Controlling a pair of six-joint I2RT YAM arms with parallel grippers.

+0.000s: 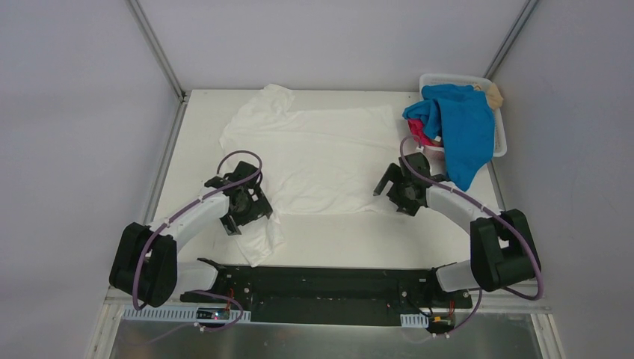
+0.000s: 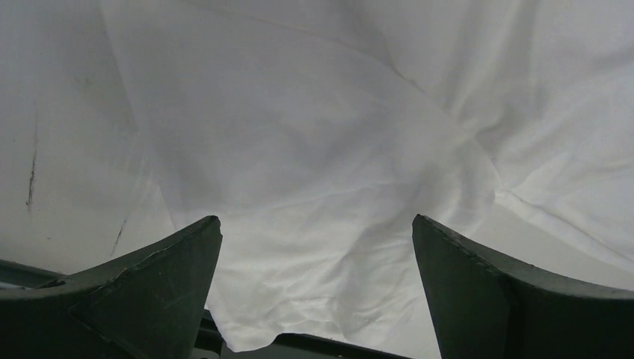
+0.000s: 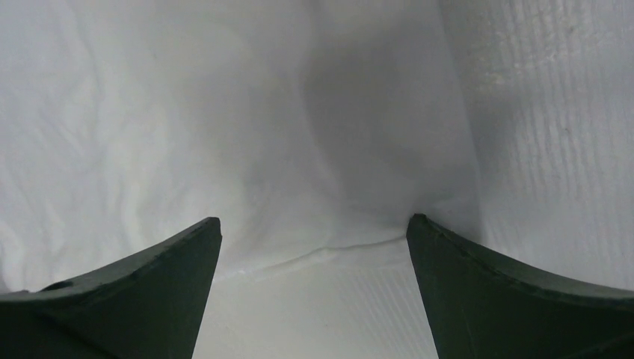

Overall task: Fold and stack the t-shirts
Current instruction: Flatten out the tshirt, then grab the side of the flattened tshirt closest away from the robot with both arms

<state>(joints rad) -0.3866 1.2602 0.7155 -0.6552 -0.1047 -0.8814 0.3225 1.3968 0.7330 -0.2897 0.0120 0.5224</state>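
1. A white counter (image 1: 336,239) fills the overhead view, with two arms reaching in from its near edge.
2. A white tee (image 1: 321,149) lies spread flat across the middle of the counter. Its long axis runs left to right, with the sleeves at the left end and the hem at the right.
3. A basket (image 1: 448,78) in the far right corner holds an unfolded heap. A blue tee (image 1: 463,123) drapes over its near rim, a pink tee (image 1: 419,136) sits under that, and a tan tee (image 1: 493,93) peeks out at the back.
4. The left pincer (image 1: 245,200) hangs over the white tee's near left part, by the near sleeve. Its jaws are spread wide and hold nothing.
5. The right pincer (image 1: 404,188) hangs over the near right hem corner, also wide open and empty. Its wrist view shows the cloth's near edge crossing between the fingers.
6. Each arm sits nearest its own end of the near long edge. The likely next move is to pinch that edge at both ends.
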